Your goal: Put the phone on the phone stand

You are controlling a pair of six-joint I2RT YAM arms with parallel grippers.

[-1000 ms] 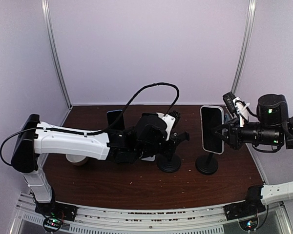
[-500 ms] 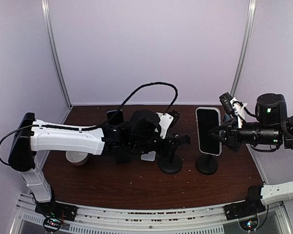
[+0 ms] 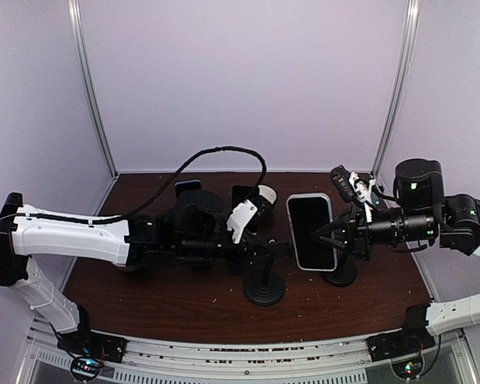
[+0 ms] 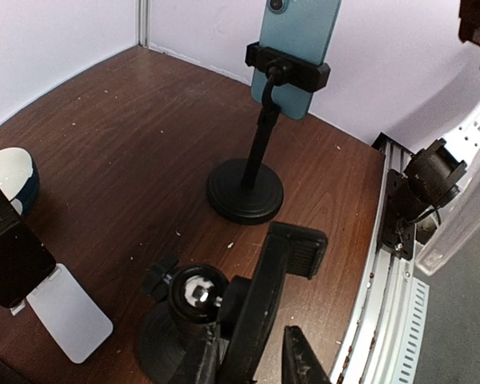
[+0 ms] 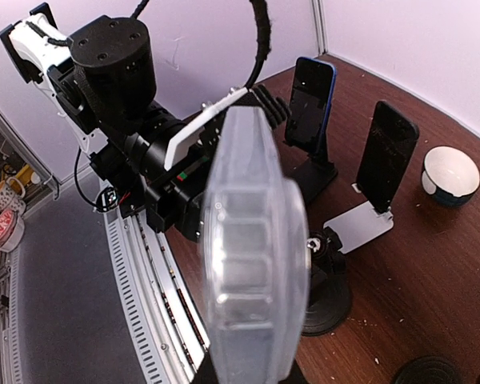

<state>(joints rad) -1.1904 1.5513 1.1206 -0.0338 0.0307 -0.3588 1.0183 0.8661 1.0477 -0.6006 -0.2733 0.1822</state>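
The phone (image 3: pixel 310 232), black-screened in a clear case, hangs in the air with my right gripper (image 3: pixel 330 238) shut on its right edge. In the right wrist view the phone (image 5: pixel 252 240) fills the middle, edge-on and blurred, and my right gripper (image 5: pixel 252 378) clamps it at the bottom. The empty black phone stand (image 3: pixel 264 286) stands just left of and below the phone. My left gripper (image 3: pixel 260 250) is shut on its upper part. In the left wrist view the stand's clamp bar (image 4: pixel 292 252) runs between the fingers of my left gripper (image 4: pixel 252 350).
A teal phone (image 4: pixel 296 40) sits clamped on a second black stand, whose base (image 3: pixel 340 276) is just behind the held phone. At the back are a black phone on a white stand (image 5: pixel 388 152), a blue phone on a black stand (image 5: pixel 312 100) and a bowl (image 5: pixel 452 176).
My left gripper has pulled the empty stand left and toward the near edge. My right gripper has carried the phone left toward it, tilting the screen further up.
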